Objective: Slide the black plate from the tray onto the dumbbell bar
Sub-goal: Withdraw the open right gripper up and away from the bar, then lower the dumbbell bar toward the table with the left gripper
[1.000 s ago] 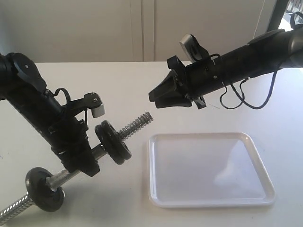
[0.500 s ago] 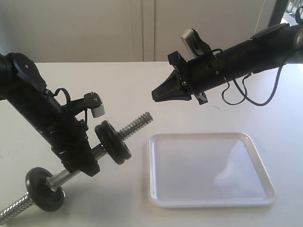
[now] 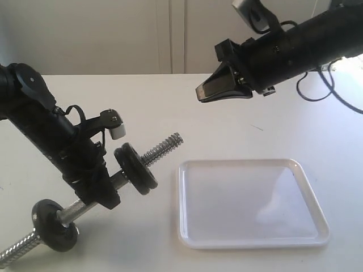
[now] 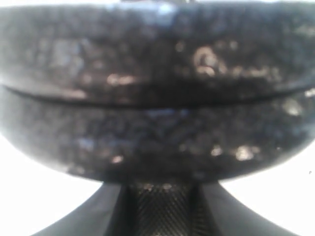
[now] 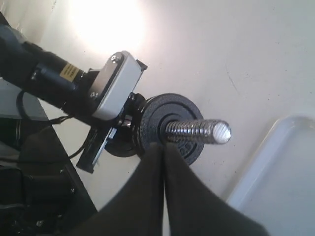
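Item: black plate (image 3: 136, 169), round iron disc with a central hole. It is off the tray (image 3: 249, 207) and threaded on the dumbbell bar (image 3: 163, 147), beside the tray's edge on the left arm's side and raised off the table (image 3: 170, 107). The left wrist view shows a seam across the dark mass, so probably two discs sit face to face; which one is the task's cannot be told. The tray holds nothing, so the transfer reads as done. Another disc (image 3: 54, 225) sits on the bar's low end, farthest from the tray. Left gripper (image 3: 112, 187): clamped on the bar's knurled middle, on the side of the plate away from the tray, with the threaded end tilted up toward the tray. Right gripper (image 3: 199, 95): jaws pressed together with nothing between them, in the air beyond the tray's far edge and well apart from the plate. Handling, by judgement: dense, heavy for its size, rigid, not fragile, and its pebbled finish gives fair friction. Best pinched across the outer rim, leaving the hole free for the bar. No collar shows, so if the bar tips toward the tray the plate could slide off.
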Controlling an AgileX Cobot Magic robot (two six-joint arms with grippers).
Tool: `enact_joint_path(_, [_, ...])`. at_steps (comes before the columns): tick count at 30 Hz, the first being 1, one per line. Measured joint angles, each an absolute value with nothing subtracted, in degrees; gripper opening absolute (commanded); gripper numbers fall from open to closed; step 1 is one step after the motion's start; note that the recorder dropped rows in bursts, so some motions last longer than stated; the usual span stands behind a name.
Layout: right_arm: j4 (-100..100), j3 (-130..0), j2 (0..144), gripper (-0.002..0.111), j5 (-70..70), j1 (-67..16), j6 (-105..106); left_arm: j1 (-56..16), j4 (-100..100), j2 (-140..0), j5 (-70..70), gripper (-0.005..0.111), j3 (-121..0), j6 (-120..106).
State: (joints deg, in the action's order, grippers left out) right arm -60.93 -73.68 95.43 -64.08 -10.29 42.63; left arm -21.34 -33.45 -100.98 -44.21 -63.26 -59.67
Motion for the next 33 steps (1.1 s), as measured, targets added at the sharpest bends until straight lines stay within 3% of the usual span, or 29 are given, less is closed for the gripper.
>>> enact_joint_path(14, [-57.43,-55.96,68.13,0.0,-54.11,-11.46,42.63,-21.34,-35.41,-101.68,-37.58,0.0,-63.26,-52.84])
enact_joint_path(33, [-56.28,-53.05,65.59,0.0,-49.98,-11.46,42.63,-21.34,-41.54,-102.49,-32.73,0.0,-63.26,-46.54])
